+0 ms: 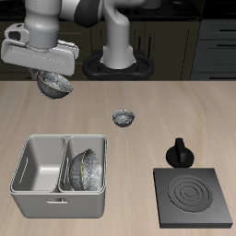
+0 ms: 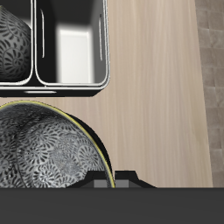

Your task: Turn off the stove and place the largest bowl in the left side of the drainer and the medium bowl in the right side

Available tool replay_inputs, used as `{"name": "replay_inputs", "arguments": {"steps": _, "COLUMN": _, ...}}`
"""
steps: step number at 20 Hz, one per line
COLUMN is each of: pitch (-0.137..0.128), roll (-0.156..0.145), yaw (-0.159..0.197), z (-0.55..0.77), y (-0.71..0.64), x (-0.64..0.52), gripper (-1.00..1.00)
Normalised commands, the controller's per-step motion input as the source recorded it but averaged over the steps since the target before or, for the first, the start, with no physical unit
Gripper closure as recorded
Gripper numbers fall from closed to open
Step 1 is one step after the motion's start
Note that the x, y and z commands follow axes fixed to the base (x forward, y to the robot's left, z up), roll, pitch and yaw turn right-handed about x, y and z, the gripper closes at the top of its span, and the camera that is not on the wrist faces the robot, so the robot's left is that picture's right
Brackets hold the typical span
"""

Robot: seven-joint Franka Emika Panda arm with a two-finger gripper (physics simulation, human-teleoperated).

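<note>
In the exterior view the claw hangs above the desk at about ten o'clock, pinching the rim of a silver crinkled bowl, which I take for the medium bowl; it is held clear of the surface, well back from the drainer, presumably so it can be carried over the tub's rim and let down from above. The drainer sits at about eight o'clock near the front edge, and its compartment nearer the desk's middle already holds the largest bowl, tipped on edge against the wall because the slot is narrow; the other compartment is bare and looks meant for the carried bowl. The tiny bowl rests alone near the centre, out of the way. The stove lies at about four o'clock with dark rings, so it reads as switched off, its knob just behind it. In the wrist view the held bowl fills the space under the claw, its rim close against the claw's body, while the drainer's bare compartment lies ahead over open desk, the largest bowl showing in the neighbouring one.
</note>
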Motion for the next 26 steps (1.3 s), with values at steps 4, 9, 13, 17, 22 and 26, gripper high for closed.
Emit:
{"name": "replay_inputs", "arguments": {"steps": 4, "pitch": -0.071, "roll": -0.016, "yaw": -0.008, "z": 0.24, "y": -0.33, "x": 0.27, "gripper": 1.00}}
{"name": "replay_inputs", "arguments": {"steps": 9, "pitch": -0.029, "roll": -0.071, "yaw": -0.061, "z": 0.22, "y": -0.37, "x": 0.21, "gripper": 1.00}}
{"name": "replay_inputs", "arguments": {"steps": 13, "pitch": 0.012, "roll": -0.027, "yaw": -0.010, "z": 0.07, "y": -0.14, "x": 0.22, "gripper": 1.00}}
{"name": "replay_inputs", "arguments": {"steps": 17, "pitch": 0.001, "roll": -0.013, "yaw": 0.020, "z": 0.01, "y": -0.07, "x": 0.26, "gripper": 1.00}}
{"name": "replay_inputs", "arguments": {"steps": 22, "pitch": 0.005, "roll": -0.001, "yaw": -0.001, "z": -0.05, "y": 0.05, "x": 0.31, "gripper": 1.00}}
{"name": "replay_inputs", "arguments": {"steps": 26, "pitch": -0.026, "roll": 0.043, "yaw": 0.011, "z": -0.02, "y": 0.16, "x": 0.22, "gripper": 1.00}}
